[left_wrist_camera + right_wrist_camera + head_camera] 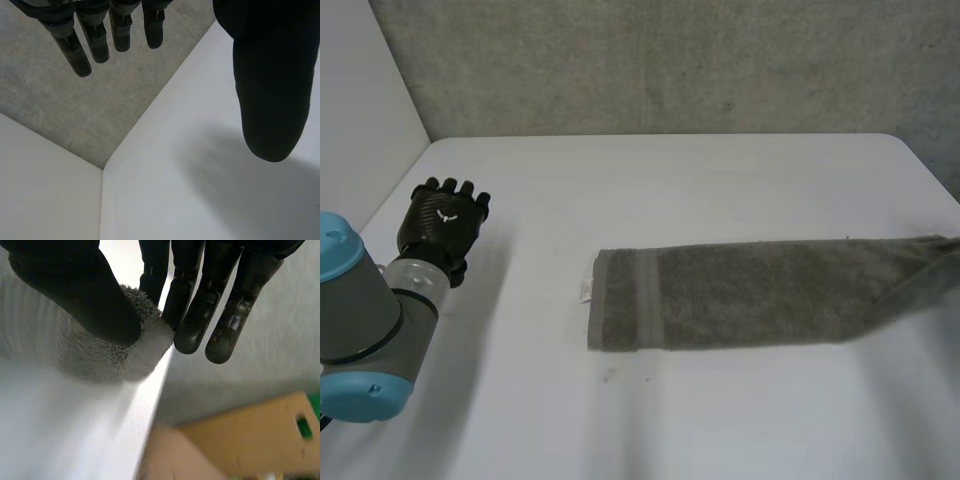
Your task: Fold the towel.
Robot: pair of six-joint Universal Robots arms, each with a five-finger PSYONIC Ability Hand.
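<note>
Towel point(760, 295): grey-brown terry, laid out as one long narrow strip. I read it as lying flat along the table point(620, 200), lengthwise from about the table's middle out to the table's right edge, nearer the table's front than its back. The end at the table's middle is squared off, with a plain woven band just inside the hem and a small white tag point(585, 291) poking out. At the table's right edge the other end narrows. There a corner of towel point(125, 352) sits pinched between the thumb and fingers of the right hand point(195, 315), just above the table point(75, 430) edge.
</note>
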